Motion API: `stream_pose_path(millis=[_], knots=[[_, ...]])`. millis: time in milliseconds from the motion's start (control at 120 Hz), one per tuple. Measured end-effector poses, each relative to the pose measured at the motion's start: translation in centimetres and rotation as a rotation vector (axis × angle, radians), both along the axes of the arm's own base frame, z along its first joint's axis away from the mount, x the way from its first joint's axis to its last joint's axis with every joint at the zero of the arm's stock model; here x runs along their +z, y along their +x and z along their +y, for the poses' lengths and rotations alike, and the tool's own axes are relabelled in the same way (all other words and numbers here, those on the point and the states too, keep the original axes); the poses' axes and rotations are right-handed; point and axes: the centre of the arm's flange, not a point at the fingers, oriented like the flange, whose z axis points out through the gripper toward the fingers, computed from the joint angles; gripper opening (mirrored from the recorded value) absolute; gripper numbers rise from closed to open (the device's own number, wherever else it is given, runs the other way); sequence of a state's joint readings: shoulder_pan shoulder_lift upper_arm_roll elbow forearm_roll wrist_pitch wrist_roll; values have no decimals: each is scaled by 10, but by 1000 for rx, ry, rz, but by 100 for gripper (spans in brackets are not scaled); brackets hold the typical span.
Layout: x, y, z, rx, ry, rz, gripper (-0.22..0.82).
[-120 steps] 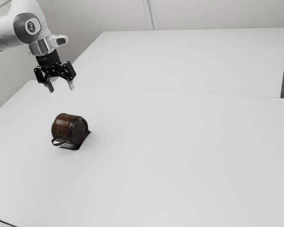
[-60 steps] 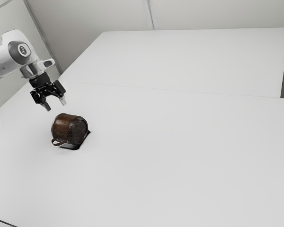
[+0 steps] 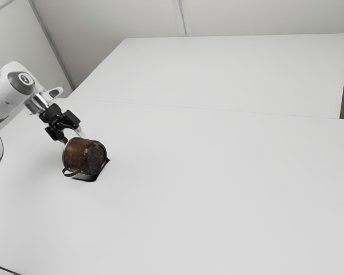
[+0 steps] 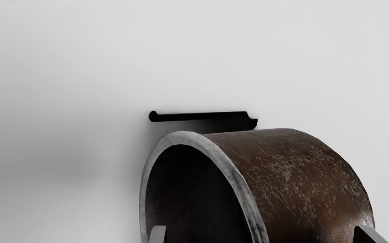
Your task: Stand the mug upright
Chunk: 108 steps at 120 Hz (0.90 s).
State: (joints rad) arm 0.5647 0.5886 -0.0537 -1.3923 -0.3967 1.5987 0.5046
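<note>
Open gripper [image 3: 73,137] at a toppled mug [image 3: 83,157].
From the exterior view's left, the arm [image 3: 8,98] slants down, its fingers spread wide, close by the mug's rim [image 4: 182,137]; whether they touch it I cannot tell. The mug lies on its side, handle [image 3: 71,173] low, base toward the exterior view's right, a thin black piece [image 3: 87,178] at its underside.

On the table [image 3: 218,189], near the exterior view's left, the mug [image 3: 80,154] is laid on its side, its mouth turned toward that view's left, its handle [image 3: 71,173] set low on the camera's side. A flat piece [image 3: 87,179] is partly covered by the mug.
</note>
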Motion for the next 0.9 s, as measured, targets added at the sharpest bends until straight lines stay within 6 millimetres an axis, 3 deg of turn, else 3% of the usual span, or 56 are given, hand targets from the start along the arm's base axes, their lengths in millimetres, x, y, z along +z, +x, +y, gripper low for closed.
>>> stream_pose_path(millis=[258,483,708,900], knots=[[-17,1,-7,23,-166,-71,60],[-19,2,-18,35,-285,-118,58],[-13,3,-24,19,-334,-140,10],[-5,3,-27,-1,-333,-153,-9]])
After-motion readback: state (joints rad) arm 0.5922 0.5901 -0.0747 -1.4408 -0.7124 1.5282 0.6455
